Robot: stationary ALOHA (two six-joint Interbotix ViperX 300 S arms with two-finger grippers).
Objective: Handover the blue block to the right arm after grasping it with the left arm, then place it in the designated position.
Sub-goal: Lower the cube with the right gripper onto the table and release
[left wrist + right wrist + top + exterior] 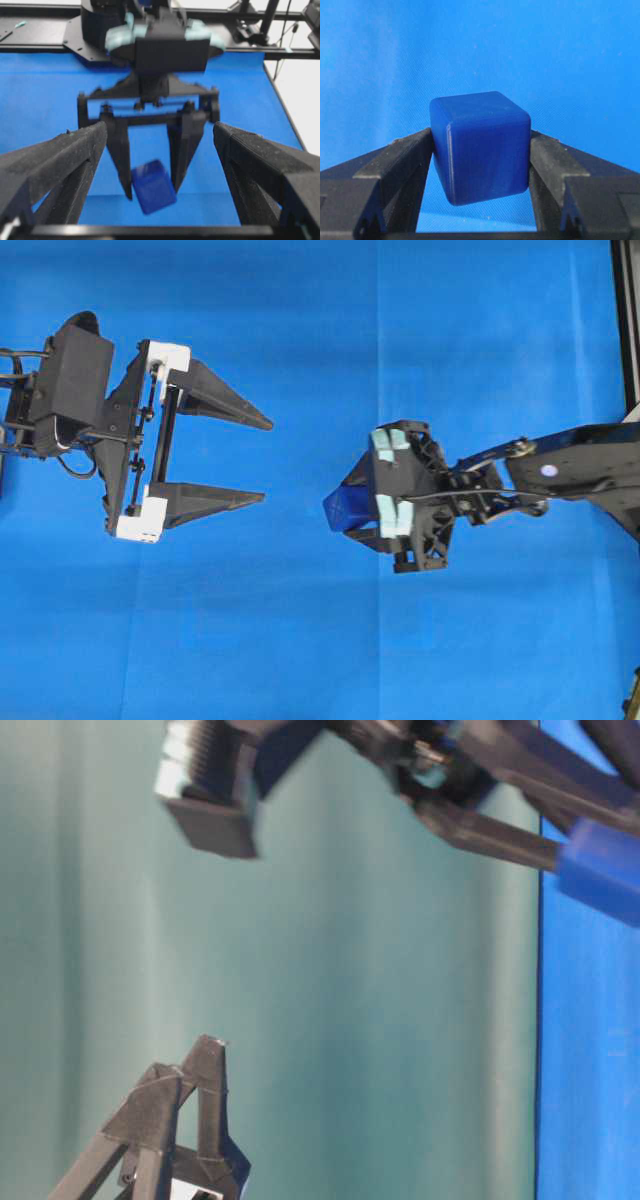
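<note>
blue cloth point(300, 640) | right fingers point(405, 155) clamp blue block point(480, 147), overhead half-hidden | left fingers point(225, 405) wide

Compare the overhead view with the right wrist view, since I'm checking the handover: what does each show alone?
Only the overhead view shows the left pincer, open and empty, apart from the right arm. Only the right wrist view shows both fingers pressed against the blue block. Both show the block in the right pincer over the blue cloth.
</note>
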